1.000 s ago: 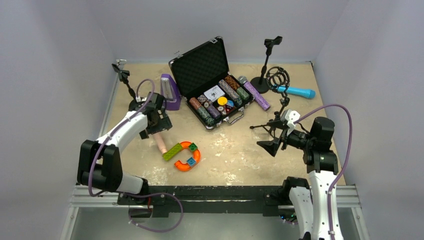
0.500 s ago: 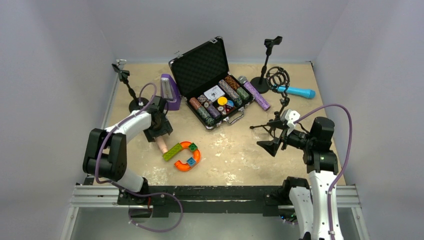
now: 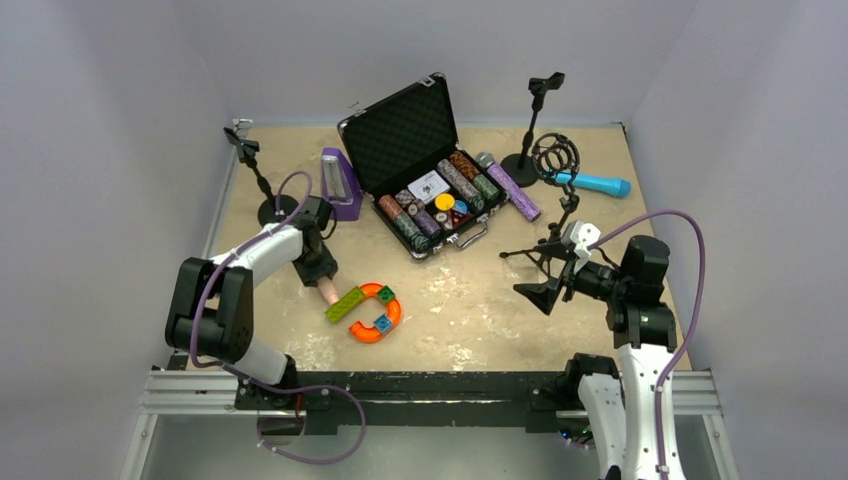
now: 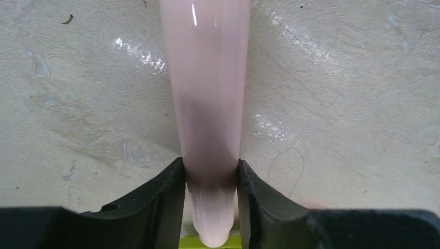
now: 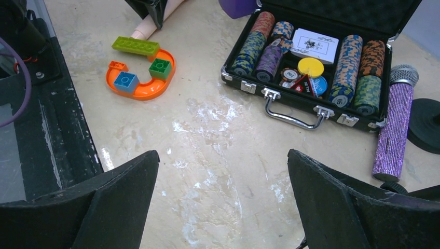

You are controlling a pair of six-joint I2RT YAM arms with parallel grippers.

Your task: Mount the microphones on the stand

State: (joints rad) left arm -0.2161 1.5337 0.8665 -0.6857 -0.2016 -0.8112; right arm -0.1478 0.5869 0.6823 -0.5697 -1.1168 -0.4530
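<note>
One pink microphone (image 4: pixel 210 104) is being gripped: your left gripper (image 4: pixel 210 163), wide a moment ago, is pinching it on the worktop (image 4: pixel 337 104), ready for lifting; your right gripper (image 5: pixel 222 155) is gaping, empty.

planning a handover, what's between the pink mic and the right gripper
Top view: an orange curved toy with bricks sits beside the pink microphone; from there the table is bare up to the right gripper.

Three microphones: pink microphone (image 4: pixel 207 104), purple microphone (image 3: pixel 514 189), blue microphone (image 3: pixel 600 184). Three stands (image 3: pixel 258 182) (image 3: pixel 533 122) (image 3: pixel 556 208). One open chip case (image 3: pixel 405 125). One purple box (image 3: pixel 338 186). One orange toy track (image 3: pixel 372 334). Two arms (image 3: pixel 255 255) (image 3: pixel 640 300).
</note>
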